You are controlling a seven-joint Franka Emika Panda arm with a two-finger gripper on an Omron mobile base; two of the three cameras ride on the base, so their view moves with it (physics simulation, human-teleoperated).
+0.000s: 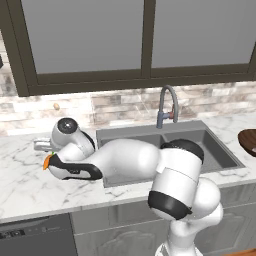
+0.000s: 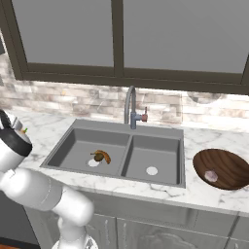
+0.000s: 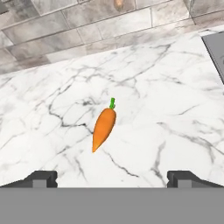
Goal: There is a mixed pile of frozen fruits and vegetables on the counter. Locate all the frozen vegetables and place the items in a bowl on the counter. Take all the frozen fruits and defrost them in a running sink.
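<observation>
The orange carrot (image 3: 104,129) with its green tip lies alone on the white marble counter (image 3: 166,109), just ahead of my open gripper (image 3: 112,178) and between its two spread fingertips (image 3: 41,178). In the left base view the carrot (image 1: 47,161) peeks out beside my hand, left of the sink (image 1: 200,137). A brownish-yellow banana (image 2: 104,154) and a brown kiwi (image 2: 98,157) rest in the sink's left basin (image 2: 78,146). The pinkish-white bulb (image 2: 210,176) sits inside the reddish-brown bowl (image 2: 228,163) on the counter right of the sink.
A grey gooseneck tap (image 2: 130,104) rises behind the sink's divider. A tiled backsplash (image 3: 65,30) and dark-framed windows (image 1: 90,35) close off the back of the counter. The sink's corner (image 3: 216,48) lies to the right of the carrot. My arm (image 1: 130,160) stretches across the sink's front.
</observation>
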